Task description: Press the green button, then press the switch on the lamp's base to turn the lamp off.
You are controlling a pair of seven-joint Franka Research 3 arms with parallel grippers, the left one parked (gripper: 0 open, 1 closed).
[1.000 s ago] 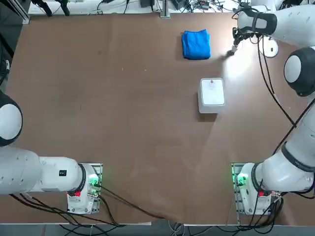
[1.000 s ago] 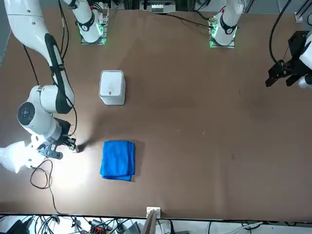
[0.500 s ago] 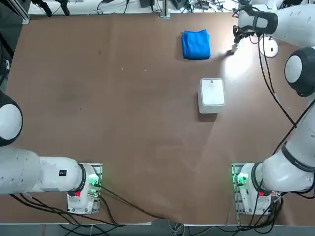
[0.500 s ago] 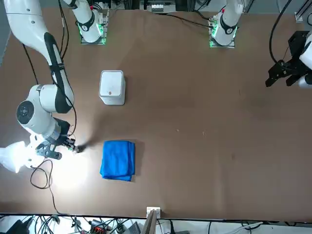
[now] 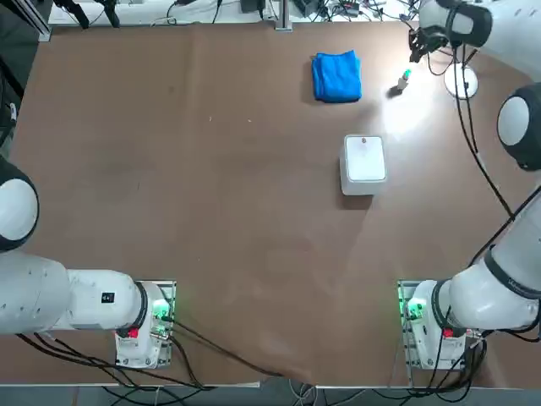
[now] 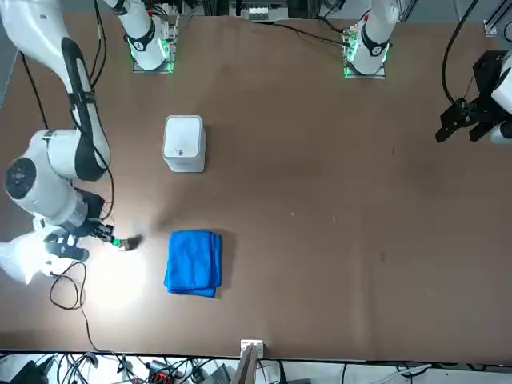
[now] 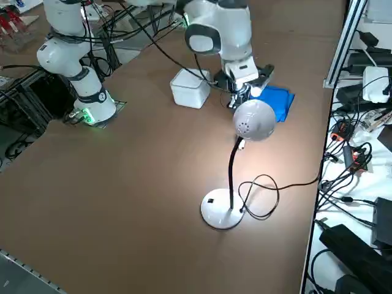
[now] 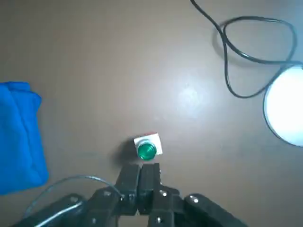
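**Green button clear of the gripper, lamp switch not yet pressed**

The green button [image 8: 147, 150] sits on the desk [image 5: 211, 211] in the upper right of the top view, between the blue cloth [image 5: 336, 76] and the lamp's base [image 5: 461, 82]. In the wrist view we see its green top fully exposed, with the right gripper [image 8: 143, 176] just beside it, fingers pressed together and holding nothing. In the top view the gripper [image 5: 417, 49] hangs close above and to the right of the button [image 5: 405, 76], apart from it.

The lamp [image 7: 231, 177] is lit (a bright pool falls on the desk around the button), so we judge the switch [image 7: 210, 200] as still to be pressed. It shows as a small dark mark on the white disc in the lower middle of the side view.

What could go wrong from here: the lamp's black cable [image 8: 246, 52] loops beside the base, and the gooseneck head [image 7: 253, 120] hangs over the way across, so a low sweep could snag either. The switch is small; an off-centre push would land on bare disc, or shove the base.
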